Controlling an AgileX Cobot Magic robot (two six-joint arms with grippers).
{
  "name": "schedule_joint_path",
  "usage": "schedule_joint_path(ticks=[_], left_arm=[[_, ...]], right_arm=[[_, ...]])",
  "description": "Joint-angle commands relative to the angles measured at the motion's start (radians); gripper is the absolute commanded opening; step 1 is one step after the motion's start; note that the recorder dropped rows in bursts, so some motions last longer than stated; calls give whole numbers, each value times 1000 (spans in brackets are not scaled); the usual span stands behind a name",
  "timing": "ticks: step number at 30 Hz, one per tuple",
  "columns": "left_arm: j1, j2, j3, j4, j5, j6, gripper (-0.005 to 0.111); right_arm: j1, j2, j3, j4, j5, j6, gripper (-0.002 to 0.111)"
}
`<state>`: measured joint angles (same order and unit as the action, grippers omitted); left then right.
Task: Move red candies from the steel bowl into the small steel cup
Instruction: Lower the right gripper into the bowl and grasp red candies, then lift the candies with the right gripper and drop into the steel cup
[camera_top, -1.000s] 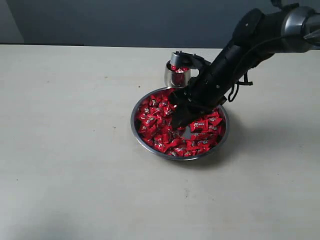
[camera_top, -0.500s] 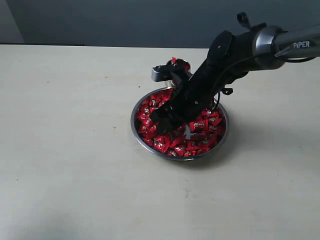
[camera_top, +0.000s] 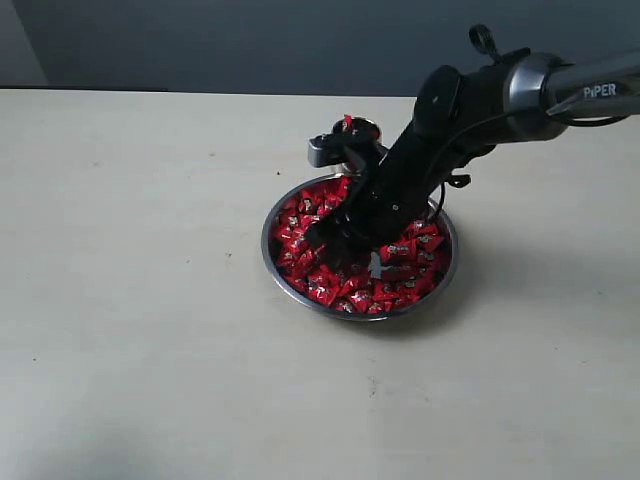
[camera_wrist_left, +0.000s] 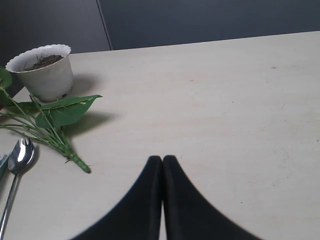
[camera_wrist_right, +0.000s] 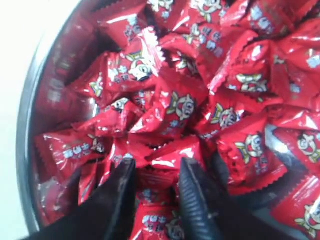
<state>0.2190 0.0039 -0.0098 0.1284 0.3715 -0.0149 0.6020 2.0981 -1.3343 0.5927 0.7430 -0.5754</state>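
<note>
The exterior view looks down at a slant from well off, taking in the desk and the whole steel bowl. The right wrist view peers past the right claw, very near the red candies in that same bowl. The left wrist view, low behind the left claw, faces another stretch of desk.

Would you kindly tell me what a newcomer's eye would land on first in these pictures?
The heap of shiny red candies filling the steel bowl near the middle of the table draws the eye first. Next comes the black right claw, its fingers apart with tips dipped among the candies. The left wrist view shows a white plant pot beside a leafy stem.
</note>
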Motion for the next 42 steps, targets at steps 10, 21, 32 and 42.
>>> schedule_joint_path(ticks=[10, 21, 32, 42], left_arm=[[-1, -4, 6, -5, -6, -4, 0], [-1, -4, 6, -5, -6, -4, 0], [-1, -4, 6, -5, -6, -4, 0], [-1, -4, 6, -5, -6, -4, 0]], right_arm=[[-1, 24, 3, 52, 55, -26, 30], [-1, 24, 3, 39, 46, -35, 20], [-3, -65, 1, 24, 59, -35, -1], [-74, -172, -117, -22, 55, -31, -1]])
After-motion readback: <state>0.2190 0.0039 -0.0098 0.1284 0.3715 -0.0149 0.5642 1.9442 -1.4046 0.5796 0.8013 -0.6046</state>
